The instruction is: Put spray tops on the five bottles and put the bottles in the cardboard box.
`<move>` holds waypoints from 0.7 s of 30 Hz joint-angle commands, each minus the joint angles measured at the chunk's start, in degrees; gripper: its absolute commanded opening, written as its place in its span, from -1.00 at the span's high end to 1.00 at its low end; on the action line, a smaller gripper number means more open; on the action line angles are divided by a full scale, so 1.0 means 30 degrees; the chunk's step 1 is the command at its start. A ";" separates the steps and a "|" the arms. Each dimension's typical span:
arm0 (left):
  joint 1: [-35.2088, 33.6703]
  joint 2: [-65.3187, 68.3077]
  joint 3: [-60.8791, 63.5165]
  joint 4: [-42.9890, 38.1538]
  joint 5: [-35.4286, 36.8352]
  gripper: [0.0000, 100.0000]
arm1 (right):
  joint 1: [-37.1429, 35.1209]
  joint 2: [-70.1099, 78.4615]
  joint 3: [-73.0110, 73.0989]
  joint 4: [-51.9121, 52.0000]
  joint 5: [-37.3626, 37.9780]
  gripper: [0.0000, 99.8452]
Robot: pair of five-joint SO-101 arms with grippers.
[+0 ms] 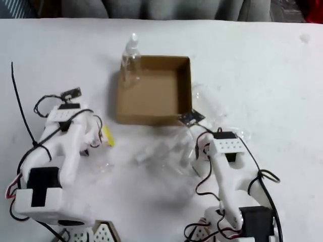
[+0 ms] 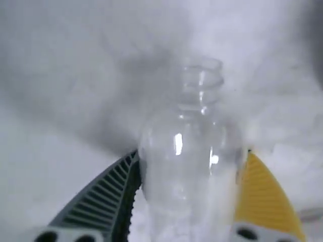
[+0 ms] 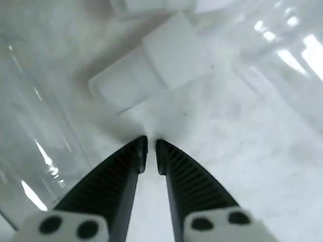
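A clear bottle [image 2: 189, 151] with a bare, open neck stands between the grey and yellow fingers [image 2: 260, 186] of my left gripper [image 2: 192, 157], which is shut on its body. In the high view that gripper [image 1: 103, 137] sits left of the cardboard box [image 1: 154, 108]. One bottle with a spray top [image 1: 131, 60] stands upright at the box's far left corner. My right gripper [image 3: 150, 147] is shut with nothing in it, just short of a white spray top [image 3: 161, 63] lying on the table. Several clear bottles [image 1: 169, 148] lie between the two arms, near the right gripper [image 1: 194, 148].
The white table [image 1: 262, 65] is open to the right of and behind the box. Clear bottle bodies [image 3: 30, 151] lie close on both sides of the right gripper. Black cables run along both arms.
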 commanded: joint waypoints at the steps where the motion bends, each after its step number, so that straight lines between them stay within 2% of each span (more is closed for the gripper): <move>1: 0.0190 -0.0015 0.0733 -0.1758 -0.0205 0.44 | 0.0249 -0.0278 0.0029 -0.0366 0.0205 0.97; 6: 0.0161 -0.0073 0.0322 -0.1729 -0.0088 0.44 | 0.0249 -0.0278 0.0029 -0.0366 0.0205 0.97; 15: 0.0161 -0.0044 -0.2374 0.1348 0.3370 0.44 | 0.0249 -0.0278 0.0029 -0.0366 0.0205 0.97; 21: 0.0220 0.0249 -0.2374 0.1084 0.3839 0.44 | 0.0249 -0.0278 0.0029 -0.0366 0.0205 0.97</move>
